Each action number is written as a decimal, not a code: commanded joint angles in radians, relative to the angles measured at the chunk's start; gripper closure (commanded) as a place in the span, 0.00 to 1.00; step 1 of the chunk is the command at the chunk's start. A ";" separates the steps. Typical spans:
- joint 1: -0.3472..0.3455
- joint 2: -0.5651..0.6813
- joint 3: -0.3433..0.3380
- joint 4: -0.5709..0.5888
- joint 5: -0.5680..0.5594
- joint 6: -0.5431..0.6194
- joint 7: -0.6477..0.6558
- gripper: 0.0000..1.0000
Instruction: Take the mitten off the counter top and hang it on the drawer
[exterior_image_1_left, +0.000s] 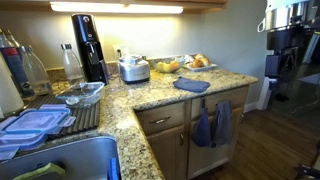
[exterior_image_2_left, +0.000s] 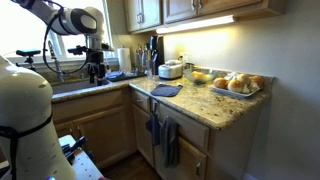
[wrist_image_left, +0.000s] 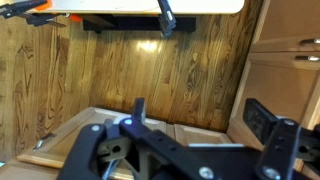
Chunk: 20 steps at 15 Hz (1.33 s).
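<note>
Lying flat near the edge of the table (exterior_image_1_left: 150, 95), the mitten (exterior_image_1_left: 191, 85) rests above two hanging cloths (exterior_image_1_left: 212, 125); the hand (wrist_image_left: 200, 125) hovers well apart, fingers spread wide, holding nothing.

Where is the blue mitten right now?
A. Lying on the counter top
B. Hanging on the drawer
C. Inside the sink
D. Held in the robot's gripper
A. The mitten lies flat on the speckled counter top near its front edge, and in the wrist view the gripper is open with nothing in it.
</note>
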 joint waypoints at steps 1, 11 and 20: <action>0.012 0.002 -0.012 0.002 -0.007 -0.002 0.005 0.00; -0.037 0.086 -0.013 0.055 -0.078 0.014 0.024 0.00; -0.092 0.339 -0.097 0.231 -0.166 0.156 -0.015 0.00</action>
